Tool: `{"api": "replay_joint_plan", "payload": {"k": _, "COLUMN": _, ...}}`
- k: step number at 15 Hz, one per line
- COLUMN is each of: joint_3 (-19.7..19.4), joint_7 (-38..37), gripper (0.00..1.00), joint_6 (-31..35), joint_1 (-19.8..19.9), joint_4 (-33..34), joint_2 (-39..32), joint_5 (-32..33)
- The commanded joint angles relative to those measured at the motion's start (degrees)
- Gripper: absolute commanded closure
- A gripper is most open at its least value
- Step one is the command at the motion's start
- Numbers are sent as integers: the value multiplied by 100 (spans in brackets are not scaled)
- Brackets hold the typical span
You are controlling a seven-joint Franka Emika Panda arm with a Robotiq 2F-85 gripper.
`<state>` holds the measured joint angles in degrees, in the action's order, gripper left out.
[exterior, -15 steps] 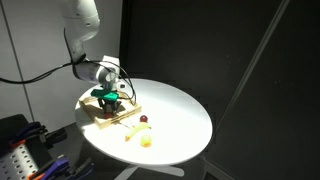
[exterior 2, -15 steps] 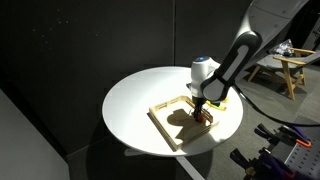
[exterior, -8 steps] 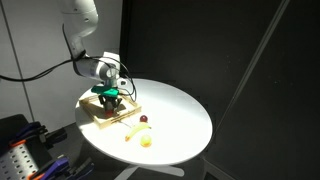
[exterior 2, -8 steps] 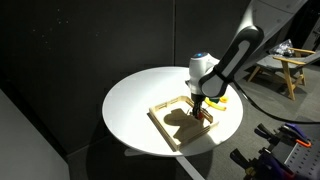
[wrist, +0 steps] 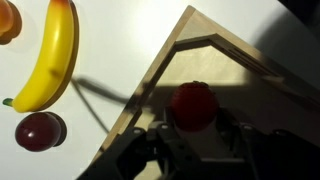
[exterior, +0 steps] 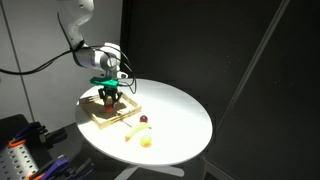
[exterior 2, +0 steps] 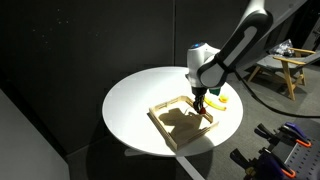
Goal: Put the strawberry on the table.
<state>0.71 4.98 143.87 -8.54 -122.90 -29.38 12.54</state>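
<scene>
The arm has risen since the earlier frame: the gripper (exterior: 109,97) was down in the wooden tray (exterior: 118,121) and now hangs clear above it, as both exterior views show (exterior 2: 203,101).

In the wrist view the strawberry (wrist: 192,105) sits between the two fingers (wrist: 160,138), which are closed against its sides. It looks large against the tray floor below, so I judge that it is clamped and has come up with the gripper rather than being left lying in the tray. The tray's rim (wrist: 230,45) runs diagonally across that view. The white table (wrist: 110,40) lies beyond it, with a banana (wrist: 50,55) and a dark maroon fruit (wrist: 40,130) resting there, well apart from the strawberry. In the exterior views the strawberry is small but shows red between the fingers.

The step in hand is the carry: picking up looks done and placing is not yet begun. The next move calls for a sideways shift past the tray rim to a bare part of the table (exterior: 180,115), keeping away from the banana and the maroon fruit. The gripper should then lower until the strawberry is just above the surface, and only then let go. Such a small fruit could roll if it is dropped from any height.
</scene>
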Motion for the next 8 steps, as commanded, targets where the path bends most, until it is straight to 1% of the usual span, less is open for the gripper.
{"api": "replay_joint_plan", "payload": {"k": 1, "joint_3": -15, "joint_7": -162, "gripper": 77, "joint_6": -353, "joint_1": 12, "joint_4": -173, "joint_2": 472, "joint_5": 81}}
{"api": "replay_joint_plan", "payload": {"k": 5, "joint_3": -37, "joint_7": -240, "gripper": 77, "joint_6": -475, "joint_1": 97, "joint_4": -306, "joint_2": 843, "joint_5": 47}}
{"api": "replay_joint_plan", "payload": {"k": 8, "joint_3": -82, "joint_7": -349, "gripper": 77, "joint_6": -460, "joint_1": 237, "joint_4": -422, "joint_2": 1082, "joint_5": -45}}
